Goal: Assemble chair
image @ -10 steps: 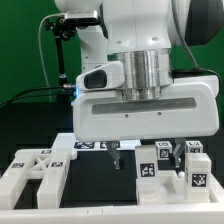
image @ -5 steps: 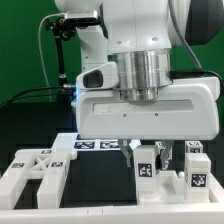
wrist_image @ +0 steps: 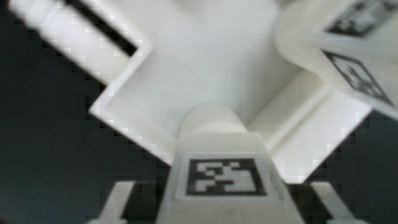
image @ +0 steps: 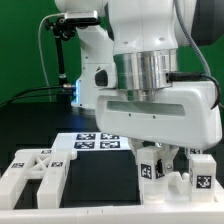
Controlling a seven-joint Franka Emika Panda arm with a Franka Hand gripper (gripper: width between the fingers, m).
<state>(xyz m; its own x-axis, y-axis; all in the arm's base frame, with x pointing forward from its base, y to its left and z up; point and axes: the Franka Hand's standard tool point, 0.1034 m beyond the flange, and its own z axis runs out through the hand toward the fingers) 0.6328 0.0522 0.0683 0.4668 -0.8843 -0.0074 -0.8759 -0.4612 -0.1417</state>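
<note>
Here, tool (image: 168,160) low over chair (image: 30,170) parts — tagged block (wrist_image: 221,150) right beneath it.

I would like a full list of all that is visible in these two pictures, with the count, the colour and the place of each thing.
flat chair part: one, white, with cut-outs, on the table at the exterior view's lower left.
tagged chair blocks: at least two, white with black-and-white tags, at the exterior view's lower right. One is under the gripper, and the wrist view shows it close up.
marker board: one, white with several tags, flat on the table behind the parts.
table: one, black.
backdrop: one, green, behind everything.
robot arm: one, white, fills the upper middle.
gripper: one, white body, low over the blocks. It is closed on the tagged block under it.
</note>
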